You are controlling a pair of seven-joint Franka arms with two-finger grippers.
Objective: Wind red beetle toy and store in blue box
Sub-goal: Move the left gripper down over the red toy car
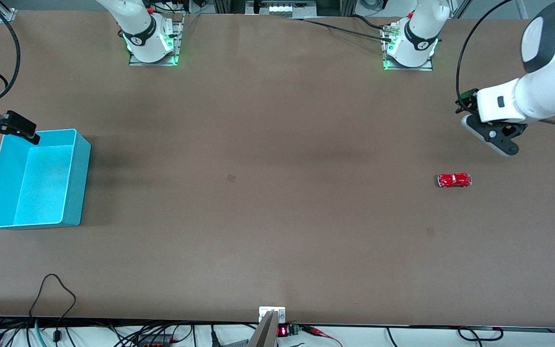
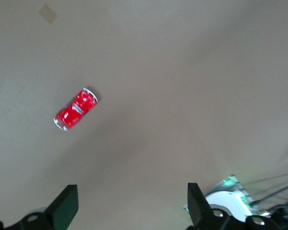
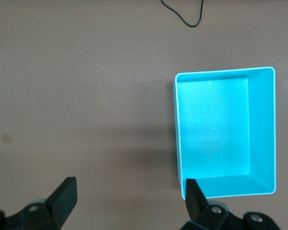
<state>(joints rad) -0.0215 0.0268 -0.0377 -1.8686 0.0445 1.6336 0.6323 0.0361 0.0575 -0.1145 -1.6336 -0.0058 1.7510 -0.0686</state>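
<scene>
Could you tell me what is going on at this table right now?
Nothing is being handled yet. The red beetle toy sits on the table toward the left arm's end, untouched. The left pincer hangs open in the air near the toy, not touching it. The blue box stands empty at the right arm's end, and the right pincer is open above the box's edge. The toy has not been wound or stored.

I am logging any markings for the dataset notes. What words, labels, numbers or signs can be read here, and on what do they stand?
No text can be read.
Small display at the table edge: red glowing digits, too small to read.
Tiny glossy red beetle toy car: no readable marking.
Light blue open-top plastic box: none.
</scene>
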